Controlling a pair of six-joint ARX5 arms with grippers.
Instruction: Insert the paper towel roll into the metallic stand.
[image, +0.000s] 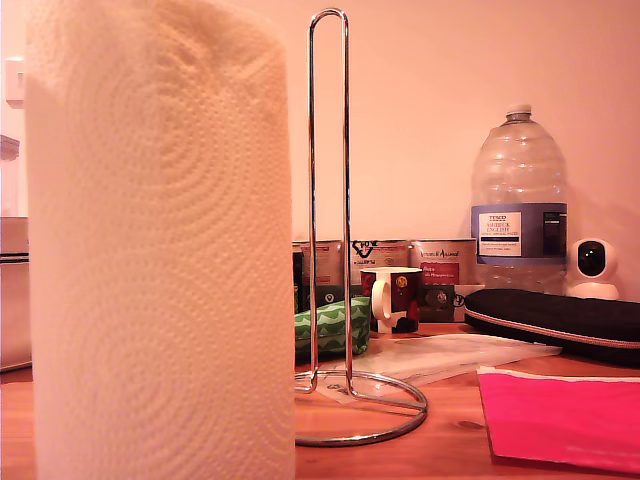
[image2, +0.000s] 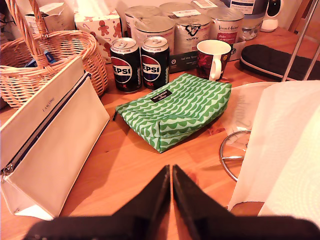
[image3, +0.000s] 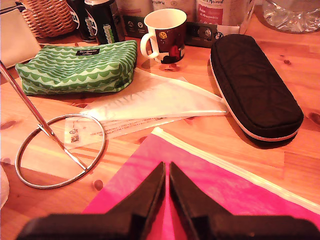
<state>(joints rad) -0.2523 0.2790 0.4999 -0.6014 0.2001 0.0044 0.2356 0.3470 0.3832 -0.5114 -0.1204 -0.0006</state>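
Observation:
The paper towel roll stands upright on the wooden table, filling the exterior view's left foreground. It also shows in the first wrist view. Just to its right in the exterior view rises the metallic stand, a bare chrome loop on a ring base, with nothing on it. My first gripper is shut and holds nothing, hovering over bare table beside the roll. My second gripper is shut and holds nothing, over a pink pouch near the stand's ring. Neither gripper shows in the exterior view.
A green patterned pouch, a mug, a black case and a clear plastic bag lie behind the stand. Cans, a wicker basket, a cream pouch, tins and a water bottle stand around them.

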